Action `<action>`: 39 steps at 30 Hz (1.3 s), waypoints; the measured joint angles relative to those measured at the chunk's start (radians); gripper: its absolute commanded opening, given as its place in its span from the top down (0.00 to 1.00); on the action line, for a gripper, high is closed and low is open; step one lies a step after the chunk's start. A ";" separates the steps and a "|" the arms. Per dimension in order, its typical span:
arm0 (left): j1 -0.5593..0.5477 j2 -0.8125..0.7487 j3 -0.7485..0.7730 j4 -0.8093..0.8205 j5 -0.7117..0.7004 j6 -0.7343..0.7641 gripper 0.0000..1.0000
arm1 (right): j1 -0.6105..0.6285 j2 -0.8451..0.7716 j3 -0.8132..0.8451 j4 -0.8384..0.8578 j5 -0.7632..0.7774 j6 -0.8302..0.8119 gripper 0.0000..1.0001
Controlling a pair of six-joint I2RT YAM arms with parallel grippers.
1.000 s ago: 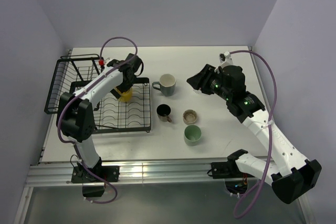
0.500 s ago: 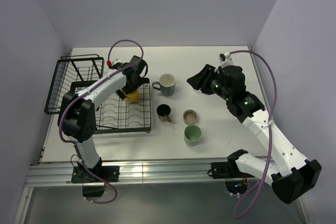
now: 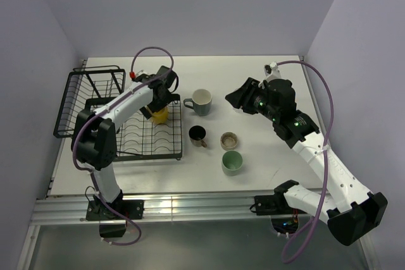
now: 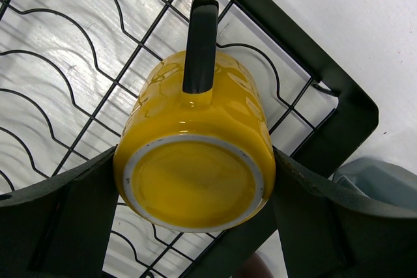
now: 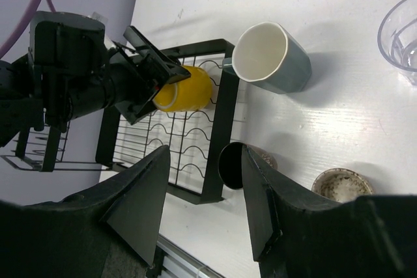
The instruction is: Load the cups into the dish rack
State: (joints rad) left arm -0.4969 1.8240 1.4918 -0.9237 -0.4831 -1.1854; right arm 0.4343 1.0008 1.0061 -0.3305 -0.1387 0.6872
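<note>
yellow mug (image 4: 195, 161): glossy glazed ceramic, smooth; pale unglazed ring on its base; shiny black handle.
dish rack (image 4: 293, 43): thin black wire with a smooth coating; flat frame matt black.
table (image 4: 365, 17): white, matt, small dark scuffs.
grey mug (image 5: 287, 66): matt grey outside, smooth white inside.
clear glass (image 5: 399, 30): transparent, shiny.
left gripper fingers (image 4: 58, 219): matt black plastic, slightly grainy.

Rack frame (image 4: 339, 115) beside yellow mug (image 4: 195, 154); dividers (image 4: 58, 76) below

The top camera looked down from above and behind over the whole worktop (image 3: 253, 74). The left wrist camera sat close above the yellow mug (image 4: 195, 161) and rack (image 4: 348, 118); the right saw both from farther off.
</note>
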 measured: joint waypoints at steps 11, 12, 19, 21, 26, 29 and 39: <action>0.002 0.035 0.057 -0.041 0.015 0.007 0.20 | 0.000 0.000 0.000 0.000 0.000 -0.002 0.43; 0.003 0.038 0.063 -0.046 0.015 0.007 0.18 | 0.000 0.000 0.000 -0.001 0.000 -0.002 0.43; 0.006 0.054 0.083 -0.061 0.011 0.006 0.05 | 0.000 0.000 0.000 -0.001 -0.001 -0.005 0.41; 0.008 0.058 0.085 -0.062 0.008 0.004 0.02 | 0.000 0.000 0.000 0.000 -0.001 -0.006 0.39; 0.008 0.067 0.093 -0.087 0.006 -0.005 0.01 | 0.000 0.000 0.000 -0.001 -0.002 -0.007 0.36; 0.008 0.072 0.101 -0.110 0.004 -0.005 0.01 | 0.000 0.000 0.000 0.000 -0.002 -0.009 0.35; 0.008 0.071 0.130 -0.124 -0.014 0.032 0.02 | 0.000 0.000 0.000 0.000 -0.004 -0.013 0.34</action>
State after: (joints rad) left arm -0.4892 1.8954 1.6218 -1.0477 -0.4976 -1.1538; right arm 0.4343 1.0012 1.0058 -0.3309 -0.1425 0.6746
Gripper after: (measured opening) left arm 0.992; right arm 0.655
